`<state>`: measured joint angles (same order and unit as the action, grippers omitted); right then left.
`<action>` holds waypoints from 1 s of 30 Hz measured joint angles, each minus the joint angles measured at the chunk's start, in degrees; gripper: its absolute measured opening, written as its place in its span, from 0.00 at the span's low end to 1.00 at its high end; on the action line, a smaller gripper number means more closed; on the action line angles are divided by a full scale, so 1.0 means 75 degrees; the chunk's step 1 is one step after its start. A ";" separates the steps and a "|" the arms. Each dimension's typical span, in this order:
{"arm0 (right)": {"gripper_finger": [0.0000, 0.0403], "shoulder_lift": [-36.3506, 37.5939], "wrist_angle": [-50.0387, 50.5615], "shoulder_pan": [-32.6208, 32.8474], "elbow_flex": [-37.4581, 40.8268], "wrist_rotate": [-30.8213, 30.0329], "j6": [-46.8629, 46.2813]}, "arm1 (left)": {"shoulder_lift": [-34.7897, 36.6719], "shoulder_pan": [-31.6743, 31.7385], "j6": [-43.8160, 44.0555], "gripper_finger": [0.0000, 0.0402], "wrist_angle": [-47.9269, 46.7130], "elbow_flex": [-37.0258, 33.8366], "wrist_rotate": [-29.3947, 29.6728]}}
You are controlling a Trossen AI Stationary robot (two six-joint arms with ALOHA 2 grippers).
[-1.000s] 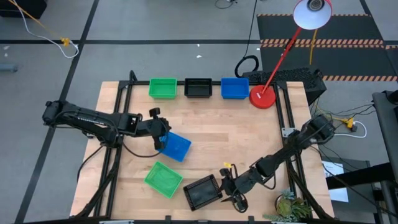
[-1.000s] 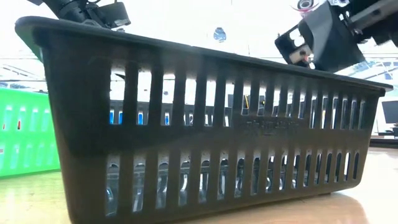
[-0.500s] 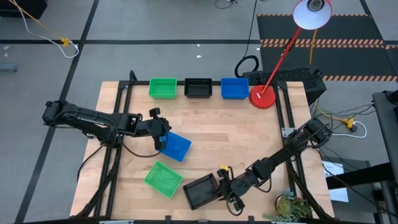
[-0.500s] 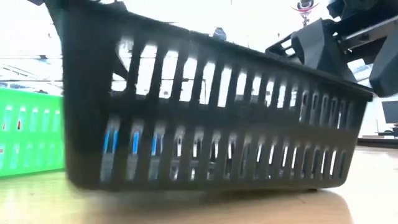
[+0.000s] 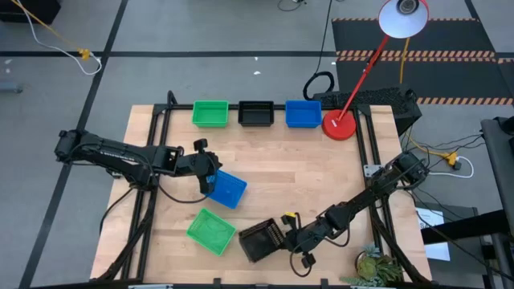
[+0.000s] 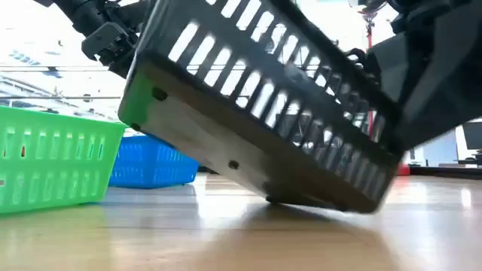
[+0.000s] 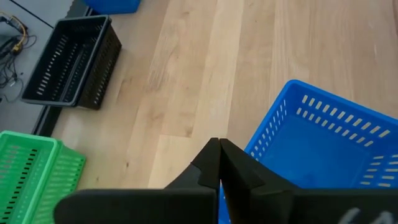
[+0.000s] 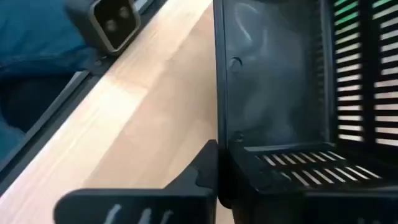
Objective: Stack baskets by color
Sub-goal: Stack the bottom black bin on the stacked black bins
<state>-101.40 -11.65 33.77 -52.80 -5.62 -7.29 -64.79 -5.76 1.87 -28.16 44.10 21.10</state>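
Wooden table with black frame, on grey floor; red lamp base at far right corner. Six baskets visible: two green, two black, two blue. Near edge: right gripper clamped on rim of black basket, tilted up off the wood. Beside it, green basket. Farther, left gripper, closed and empty, above rim of blue basket. Far edge: one green, one black, one blue in a row.

Both arms are dark and slim-jointed with black cables trailing along them, a small yellow tag shows near the right wrist, and each ends in flat matte-black fingers.
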 joint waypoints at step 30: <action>0.01 0.2814 0.5987 -0.3418 -0.2649 -0.2490 0.2475 | 0.0000 -0.0002 -0.0016 0.01 0.0131 0.0000 -0.0003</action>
<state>-80.29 33.26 8.13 -72.66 -24.29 11.27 -64.79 -5.78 1.75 -27.18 44.10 21.08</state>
